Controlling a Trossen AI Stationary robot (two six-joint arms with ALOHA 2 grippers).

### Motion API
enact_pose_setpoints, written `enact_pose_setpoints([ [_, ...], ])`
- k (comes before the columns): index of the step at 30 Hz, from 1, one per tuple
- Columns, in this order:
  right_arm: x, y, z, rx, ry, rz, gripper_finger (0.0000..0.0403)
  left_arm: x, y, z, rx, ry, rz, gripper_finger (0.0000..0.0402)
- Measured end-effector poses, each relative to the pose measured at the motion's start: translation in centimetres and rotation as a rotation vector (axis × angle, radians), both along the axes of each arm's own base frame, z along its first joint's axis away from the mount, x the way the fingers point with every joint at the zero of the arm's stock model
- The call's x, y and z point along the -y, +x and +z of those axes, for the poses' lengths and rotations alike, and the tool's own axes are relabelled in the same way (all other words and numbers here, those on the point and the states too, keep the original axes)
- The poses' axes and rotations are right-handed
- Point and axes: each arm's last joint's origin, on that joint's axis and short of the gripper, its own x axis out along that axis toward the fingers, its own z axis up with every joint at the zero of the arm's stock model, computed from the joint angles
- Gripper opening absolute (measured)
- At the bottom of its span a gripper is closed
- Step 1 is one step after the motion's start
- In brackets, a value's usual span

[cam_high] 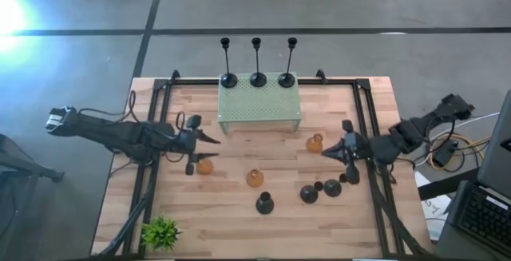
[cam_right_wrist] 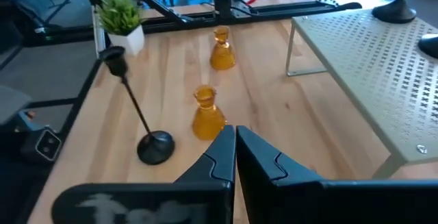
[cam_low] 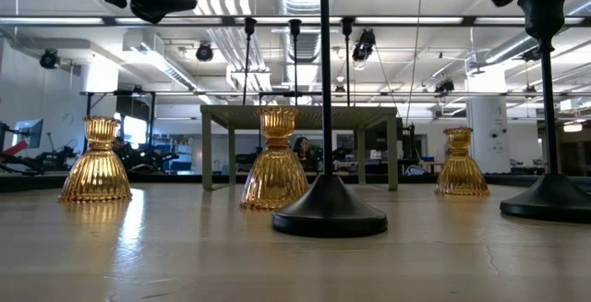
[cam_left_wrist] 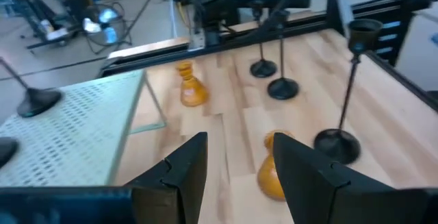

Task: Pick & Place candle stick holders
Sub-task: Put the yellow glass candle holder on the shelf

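Three tall black stem holders [cam_high: 258, 78] stand by their round bases on the mint-green perforated stand [cam_high: 259, 109]. Three amber glass holders stand on the table at the left [cam_high: 205, 165], centre [cam_high: 255, 178] and right [cam_high: 314, 143]. Three more black stem holders stand near the front, one at the centre [cam_high: 264, 204] and two to its right [cam_high: 309, 194] [cam_high: 332, 187]. My left gripper [cam_high: 214, 139] [cam_left_wrist: 239, 142] is open and empty, above the table beside the left amber holder. My right gripper [cam_high: 325, 152] [cam_right_wrist: 235, 129] is shut and empty, beside the right amber holder.
A small leafy plant [cam_high: 162, 231] in a white pot stands at the near left corner. Black frame rails [cam_high: 152, 133] run along the table's left, far and right sides. Bare wood shows between the stand and the holders.
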Motion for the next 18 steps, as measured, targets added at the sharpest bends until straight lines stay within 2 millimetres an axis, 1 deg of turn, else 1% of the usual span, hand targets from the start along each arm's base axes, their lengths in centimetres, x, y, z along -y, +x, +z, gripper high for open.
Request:
enact_pose_setpoints([
  [6,-2.5,-1.7,-0.1,0.05,-0.024,-0.023,0.0008,-0.1,-0.4,0.3,0.02,-0.001,0.011,0.017],
  [11,-4.1,-3.3,-0.9,0.03,0.029,-0.03,0.0008,-0.2,-0.6,0.5,0.032,-0.003,0.015,0.017],
  [18,-5.6,-4.5,-2.0,-0.031,0.103,-0.006,0.0008,-0.4,-0.7,0.6,0.041,0.013,0.079,0.017],
])
